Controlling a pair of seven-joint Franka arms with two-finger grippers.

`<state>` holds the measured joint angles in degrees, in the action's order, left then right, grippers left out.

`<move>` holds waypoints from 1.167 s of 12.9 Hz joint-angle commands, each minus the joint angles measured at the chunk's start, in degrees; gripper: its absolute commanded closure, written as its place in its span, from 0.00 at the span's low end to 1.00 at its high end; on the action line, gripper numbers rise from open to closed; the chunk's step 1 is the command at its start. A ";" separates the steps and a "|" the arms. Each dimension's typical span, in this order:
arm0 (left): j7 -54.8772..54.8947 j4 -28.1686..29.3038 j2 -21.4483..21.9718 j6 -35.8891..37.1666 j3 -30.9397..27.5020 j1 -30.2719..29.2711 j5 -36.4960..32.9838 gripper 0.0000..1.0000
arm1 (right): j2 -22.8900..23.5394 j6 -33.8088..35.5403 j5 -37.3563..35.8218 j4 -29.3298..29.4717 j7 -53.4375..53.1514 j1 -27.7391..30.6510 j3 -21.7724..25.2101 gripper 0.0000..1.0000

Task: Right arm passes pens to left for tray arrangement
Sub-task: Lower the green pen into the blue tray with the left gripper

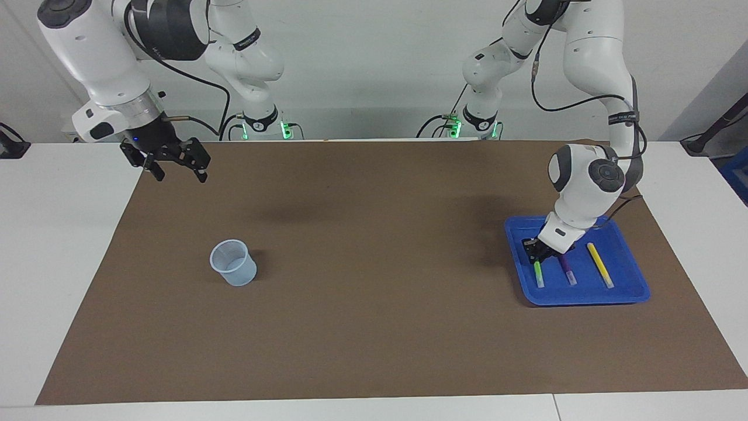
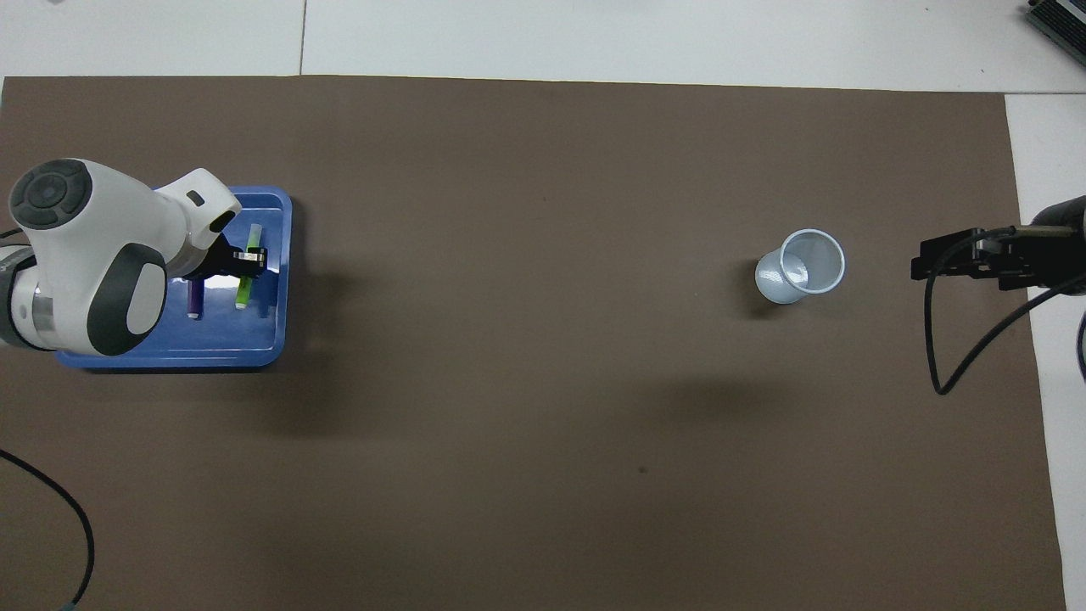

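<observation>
The blue tray [image 1: 584,297] [image 2: 254,356] lies at the left arm's end of the table. My left gripper [image 1: 535,250] [image 2: 247,258] is low inside it, shut on the middle of the green pen [image 1: 538,273] [image 2: 244,288], whose pale end points away from the robots. Whether that end touches the tray floor I cannot tell. The purple pen [image 1: 567,270] [image 2: 195,301] and the yellow pen [image 1: 600,265] lie flat in the tray beside it. In the overhead view the arm hides the yellow pen. My right gripper [image 1: 175,169] [image 2: 920,259] waits open and empty, raised over the mat's edge at its own end.
A small translucent cup [image 1: 234,263] [image 2: 802,265] stands upright on the brown mat [image 1: 374,292] toward the right arm's end. A black cable [image 2: 959,339] hangs from the right arm.
</observation>
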<state>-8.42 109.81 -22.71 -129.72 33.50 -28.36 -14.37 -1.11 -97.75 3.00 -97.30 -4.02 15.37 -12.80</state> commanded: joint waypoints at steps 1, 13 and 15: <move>-0.19 2.25 1.26 -1.58 0.16 -0.82 -1.10 0.97 | -1.70 0.36 1.04 -1.58 -0.28 0.71 -0.30 0.00; -5.64 0.50 1.79 -0.37 0.25 -0.73 -0.93 0.04 | -1.70 1.16 1.13 -1.49 -0.20 0.89 0.05 0.00; -6.17 -1.08 3.28 2.44 0.34 -0.91 -0.66 0.00 | -1.70 1.16 1.13 -1.49 -0.02 1.50 0.14 0.00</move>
<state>-13.15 109.74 -21.97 -130.72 33.51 -28.78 -14.37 -1.24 -97.13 3.00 -97.39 -4.02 15.46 -12.43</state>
